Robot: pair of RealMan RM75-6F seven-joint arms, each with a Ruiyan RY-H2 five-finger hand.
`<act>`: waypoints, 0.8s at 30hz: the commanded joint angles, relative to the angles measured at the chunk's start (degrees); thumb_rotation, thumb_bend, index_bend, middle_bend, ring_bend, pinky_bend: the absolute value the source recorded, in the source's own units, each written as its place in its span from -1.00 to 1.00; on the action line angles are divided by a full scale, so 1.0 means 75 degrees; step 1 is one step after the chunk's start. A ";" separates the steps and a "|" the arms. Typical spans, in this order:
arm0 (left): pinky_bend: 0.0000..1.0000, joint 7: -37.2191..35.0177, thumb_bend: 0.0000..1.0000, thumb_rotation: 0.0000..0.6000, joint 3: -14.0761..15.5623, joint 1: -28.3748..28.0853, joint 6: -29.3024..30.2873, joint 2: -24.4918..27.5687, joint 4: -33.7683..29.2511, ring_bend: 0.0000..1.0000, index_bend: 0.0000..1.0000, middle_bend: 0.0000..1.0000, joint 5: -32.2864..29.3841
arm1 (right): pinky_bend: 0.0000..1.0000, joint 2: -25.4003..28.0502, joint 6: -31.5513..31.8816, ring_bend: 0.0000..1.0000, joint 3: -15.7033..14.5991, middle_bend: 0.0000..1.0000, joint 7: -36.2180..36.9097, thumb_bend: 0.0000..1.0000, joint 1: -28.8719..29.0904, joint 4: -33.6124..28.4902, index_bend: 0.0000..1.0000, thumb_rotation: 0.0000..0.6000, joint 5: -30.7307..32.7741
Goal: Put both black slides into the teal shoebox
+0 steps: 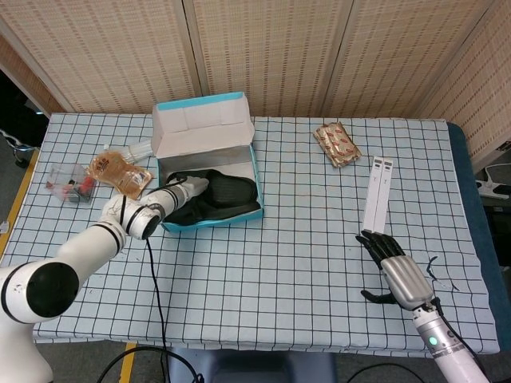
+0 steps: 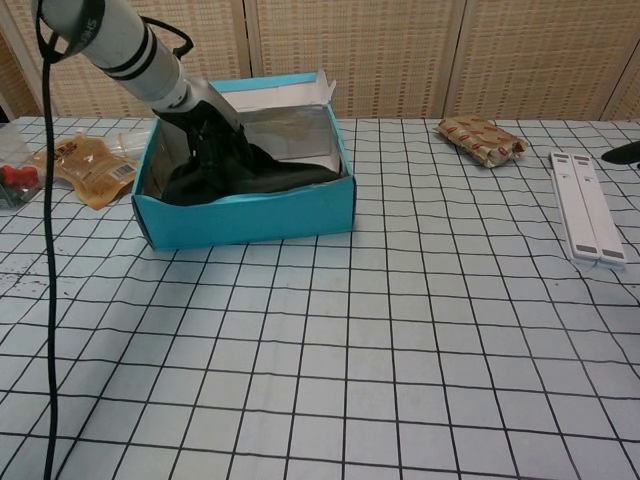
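Observation:
The teal shoebox (image 1: pixel 212 223) (image 2: pixel 250 211) stands open at the table's back left, its white-lined lid (image 1: pixel 203 128) raised behind it. Black slides (image 1: pixel 229 195) (image 2: pixel 268 178) lie inside, low between the walls; I cannot tell the two apart. My left hand (image 1: pixel 187 188) (image 2: pixel 214 142) reaches into the box's left end and grips the black slide there. My right hand (image 1: pixel 397 270) hovers over the front right of the table, fingers stretched out and apart, holding nothing. Only its dark tip (image 2: pixel 622 152) shows in the chest view.
An orange pouch (image 1: pixel 118 172) (image 2: pixel 86 161) and a clear case with red bits (image 1: pixel 69 182) lie left of the box. A snack pack (image 1: pixel 337 144) (image 2: pixel 483 139) sits back right. Two white strips (image 1: pixel 378 194) (image 2: pixel 586 206) lie just beyond my right hand. A black cable trails from my left arm.

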 commanded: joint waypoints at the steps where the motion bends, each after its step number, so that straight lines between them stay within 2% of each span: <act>1: 0.04 -0.0186 -0.07 1.00 0.0003 0.0025 -0.0092 -0.0158 0.0173 0.14 0.35 0.67 0.0201 | -1.00 0.0003 -0.0011 -1.00 -0.0010 -0.99 -0.0005 -0.87 0.0004 0.0001 -1.00 1.00 -0.0003; 9: 0.05 -0.0504 -0.10 1.00 -0.0120 0.0233 -0.0196 -0.0545 0.0655 0.14 0.33 0.66 0.0634 | -1.00 0.0030 -0.0023 -1.00 -0.0030 -0.99 0.0017 -0.87 0.0012 -0.0017 -1.00 1.00 -0.0032; 14: 0.01 -0.0565 -0.10 1.00 -0.0446 0.0364 -0.0027 -0.0403 0.0488 0.11 0.20 0.51 0.0883 | -1.00 0.0054 0.0030 -1.00 -0.0010 -0.99 0.0014 -0.87 -0.0005 -0.0027 -1.00 1.00 -0.0019; 17: -0.11 -0.0565 -0.10 1.00 -0.0601 0.0425 0.0076 -0.0189 0.0198 -0.05 -0.02 0.27 0.1026 | -1.00 0.0062 0.0025 -1.00 -0.0030 -0.99 0.0020 -0.87 -0.0008 -0.0043 -1.00 1.00 -0.0039; 19: -0.20 -0.0593 -0.10 1.00 -0.0667 0.0465 0.0153 -0.0078 0.0041 -0.22 -0.23 0.02 0.1087 | -1.00 0.0066 0.0035 -1.00 -0.0041 -0.99 0.0013 -0.87 -0.0015 -0.0059 -1.00 1.00 -0.0061; 24: -0.49 -0.0667 -0.13 1.00 -0.0836 0.0617 0.0457 0.0244 -0.0429 -0.79 -0.85 -0.68 0.1215 | -1.00 0.0121 0.0114 -1.00 -0.0065 -0.99 0.0001 -0.87 -0.0056 -0.0144 -1.00 1.00 -0.0123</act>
